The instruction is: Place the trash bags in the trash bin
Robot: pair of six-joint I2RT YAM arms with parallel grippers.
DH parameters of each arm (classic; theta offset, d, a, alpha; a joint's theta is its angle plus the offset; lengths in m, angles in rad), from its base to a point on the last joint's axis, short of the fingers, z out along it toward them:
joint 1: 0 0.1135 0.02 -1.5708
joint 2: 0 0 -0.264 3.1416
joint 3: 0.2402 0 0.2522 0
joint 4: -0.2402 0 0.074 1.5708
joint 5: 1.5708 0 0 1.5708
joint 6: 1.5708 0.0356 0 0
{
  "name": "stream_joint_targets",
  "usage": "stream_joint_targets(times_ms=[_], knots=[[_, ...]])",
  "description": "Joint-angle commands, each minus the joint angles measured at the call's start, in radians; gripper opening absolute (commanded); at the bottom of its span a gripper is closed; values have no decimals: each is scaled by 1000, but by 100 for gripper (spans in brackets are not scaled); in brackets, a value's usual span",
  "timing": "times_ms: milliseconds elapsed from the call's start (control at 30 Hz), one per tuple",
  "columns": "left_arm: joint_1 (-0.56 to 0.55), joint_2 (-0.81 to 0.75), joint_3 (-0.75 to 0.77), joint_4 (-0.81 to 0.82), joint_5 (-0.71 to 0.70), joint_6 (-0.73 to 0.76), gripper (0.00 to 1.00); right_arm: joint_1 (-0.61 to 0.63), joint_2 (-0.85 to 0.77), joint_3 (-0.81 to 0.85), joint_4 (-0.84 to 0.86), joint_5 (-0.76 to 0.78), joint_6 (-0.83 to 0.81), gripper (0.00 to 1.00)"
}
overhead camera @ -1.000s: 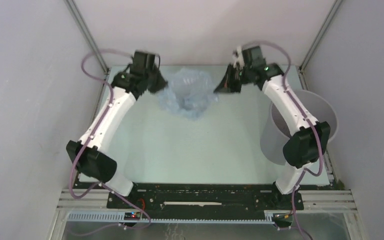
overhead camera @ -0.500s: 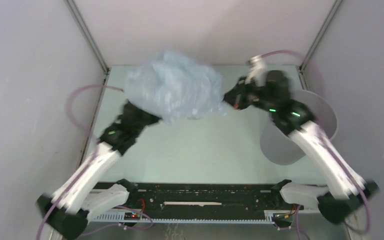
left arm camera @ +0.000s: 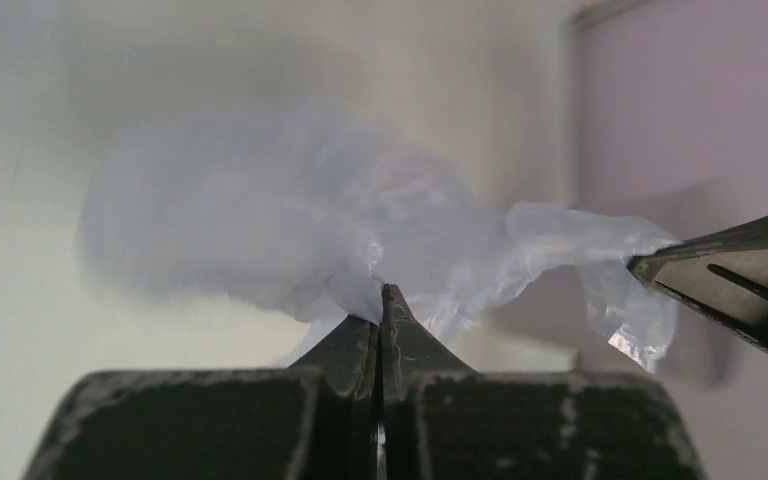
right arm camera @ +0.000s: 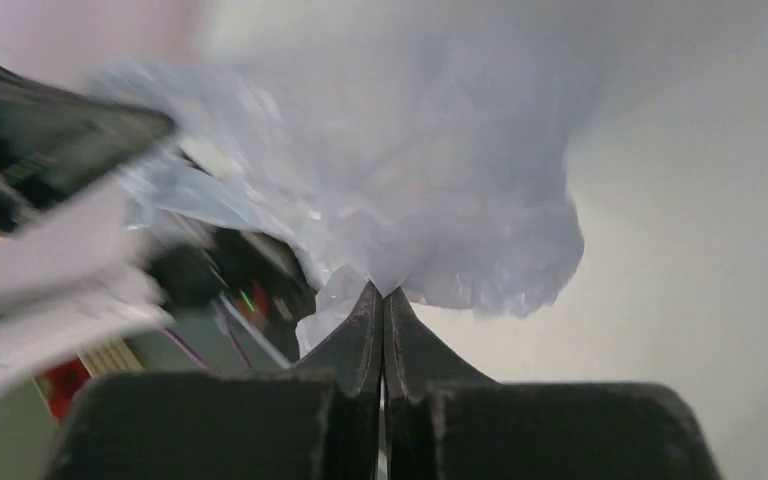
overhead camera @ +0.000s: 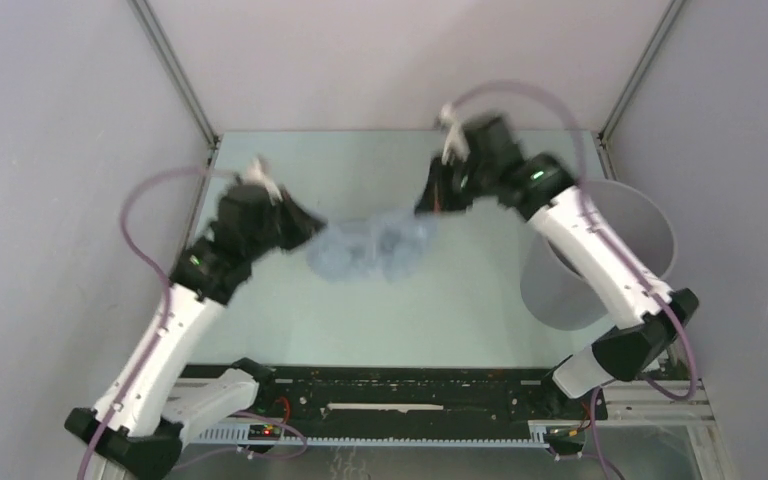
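Pale green table point(overhead camera: 380, 320), grey walls on three sides. Over its middle the crumpled blue bag point(overhead camera: 372, 250) is bunched between the two grippers; whether it touches the surface I cannot tell. The left gripper point(left arm camera: 382, 298) is pinched tight on a fold of the film, and the right gripper point(right arm camera: 383, 298) is closed the same way on the opposite side. The grey bin point(overhead camera: 557, 298) stands well apart at the table's right edge, partly behind the right arm.
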Motion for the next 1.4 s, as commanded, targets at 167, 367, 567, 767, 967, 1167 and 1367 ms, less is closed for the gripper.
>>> stream_joint_targets(times_ms=[167,367,567,767,967,1167,1367], knots=[[14,161,903,85,-62,142,0,50,-20,849,-28,63,-112,0],[21,-20,322,108,-180,107,0,-1,-273,76,281,53,-50,0],[-2,-103,-350,126,-40,1,0,16,-204,-397,203,-41,-1,0],[-33,-429,-430,123,-57,-109,0,80,-297,-412,196,-1,21,0],[75,-60,159,91,28,35,0,-120,-117,117,75,-210,46,0],[81,282,1084,120,179,68,0,-132,178,1250,-179,-244,-1,0],[78,67,648,285,53,49,0,-124,-272,208,479,-224,67,0]])
